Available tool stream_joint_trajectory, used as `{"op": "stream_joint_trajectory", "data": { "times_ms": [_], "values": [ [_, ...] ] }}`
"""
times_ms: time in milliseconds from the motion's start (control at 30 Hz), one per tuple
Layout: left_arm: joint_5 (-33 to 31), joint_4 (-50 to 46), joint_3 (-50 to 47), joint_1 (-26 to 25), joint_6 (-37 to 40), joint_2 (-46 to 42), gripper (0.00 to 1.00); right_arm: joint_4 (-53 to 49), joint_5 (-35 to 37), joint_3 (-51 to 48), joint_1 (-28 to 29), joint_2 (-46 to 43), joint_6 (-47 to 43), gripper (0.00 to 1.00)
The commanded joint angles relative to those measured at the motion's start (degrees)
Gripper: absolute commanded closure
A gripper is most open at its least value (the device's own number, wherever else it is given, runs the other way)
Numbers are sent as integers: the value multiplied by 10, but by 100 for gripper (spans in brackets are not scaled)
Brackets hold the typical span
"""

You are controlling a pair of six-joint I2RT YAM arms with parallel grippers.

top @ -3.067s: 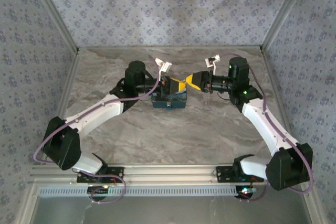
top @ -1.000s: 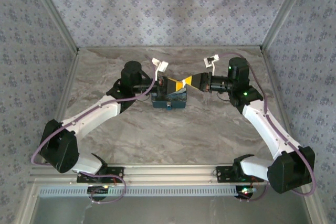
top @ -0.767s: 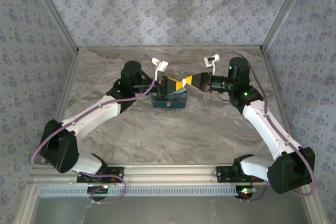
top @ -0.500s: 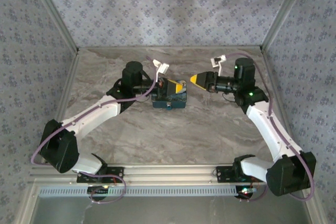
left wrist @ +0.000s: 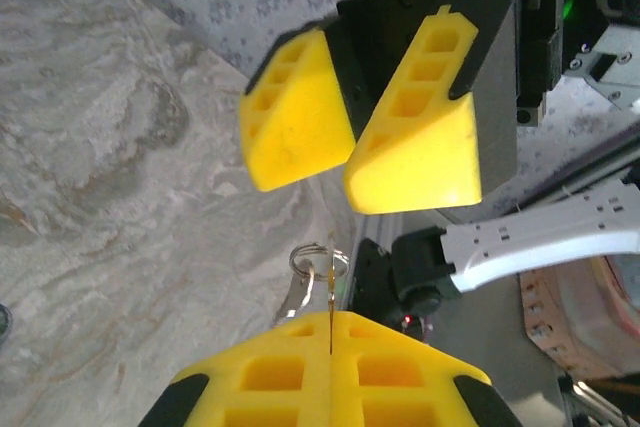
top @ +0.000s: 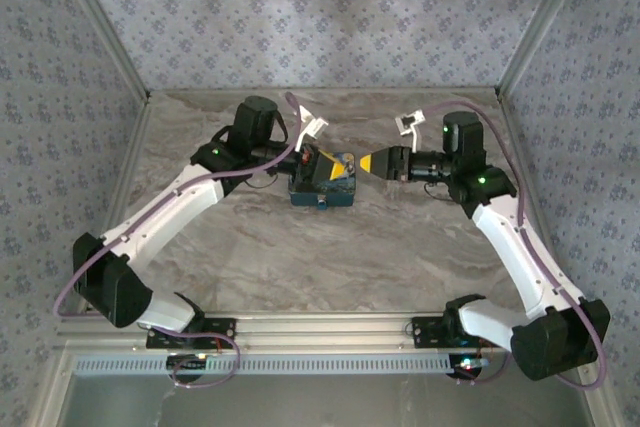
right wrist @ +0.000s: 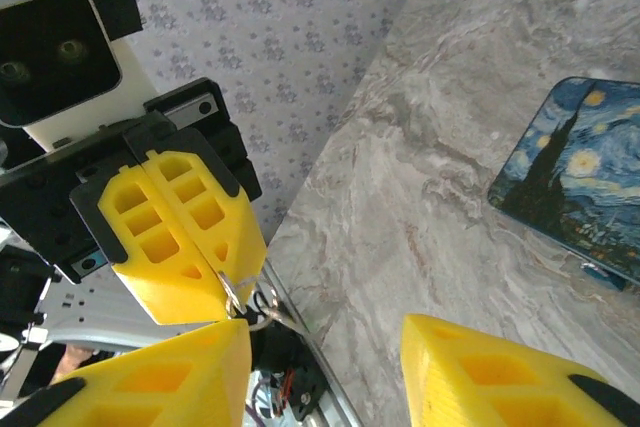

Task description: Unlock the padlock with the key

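1 s ago both sets of yellow tips met above the blue Starry Night box (top: pixel 322 188). Now the right gripper (left wrist: pixel 345 177) has backed off, fingers parted, holding nothing. The left gripper (left wrist: pixel 330 321) is pinched flat on the key (left wrist: pixel 329 297), with the ring (right wrist: pixel 250 309) dangling past its tips, just clear of the right's fingers. Looks like an unfinished handover. Padlock: can't pick it out.
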Motion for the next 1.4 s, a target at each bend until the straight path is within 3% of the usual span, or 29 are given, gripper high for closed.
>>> {"op": "stream_joint_trajectory", "data": {
  "times_ms": [0, 200, 467, 1100, 1367],
  "values": [
    [37, -87, 28, 1, 48, 12, 100, -6, -3, 19, 20, -6, -28, 51],
    [54, -97, 32, 1, 54, 14, 100, 13, -6, 20, 46, -5, -25, 51],
    [62, -93, 27, 1, 53, 12, 100, -2, -9, 34, 73, 10, -44, 58],
    [70, -79, 15, 9, 51, -3, 100, -49, -17, 41, 80, 21, -80, 75],
    [71, -77, 13, 11, 51, -1, 100, -53, -20, 43, 85, 21, -89, 99]
  ]
}}
